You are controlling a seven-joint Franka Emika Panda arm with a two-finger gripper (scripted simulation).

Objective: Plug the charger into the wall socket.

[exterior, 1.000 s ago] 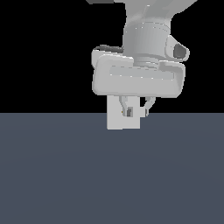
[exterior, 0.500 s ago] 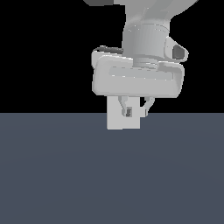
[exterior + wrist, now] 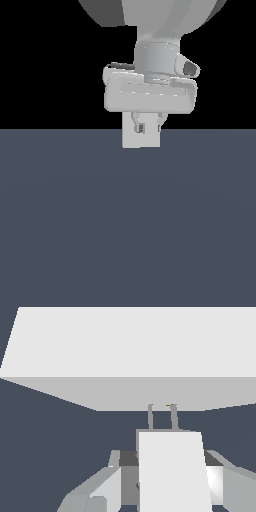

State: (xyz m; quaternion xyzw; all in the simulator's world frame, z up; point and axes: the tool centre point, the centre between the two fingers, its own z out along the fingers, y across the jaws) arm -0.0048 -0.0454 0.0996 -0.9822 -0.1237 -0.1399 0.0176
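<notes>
The exterior view sits low and close, level with the table point(image 3: 128, 200), facing the gripper point(image 3: 149, 128) head-on at frame centre. The wrist view looks past the charger point(image 3: 172, 471) toward the wall socket point(image 3: 135, 356), very near. Both apparently share the socket.

We see a flat slate-grey worktop point(image 3: 128, 200) under even light; beyond its far edge, everything is plain black.

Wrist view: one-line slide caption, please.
Charger, held in the jaws, with two prongs reaching the socket face.
</notes>
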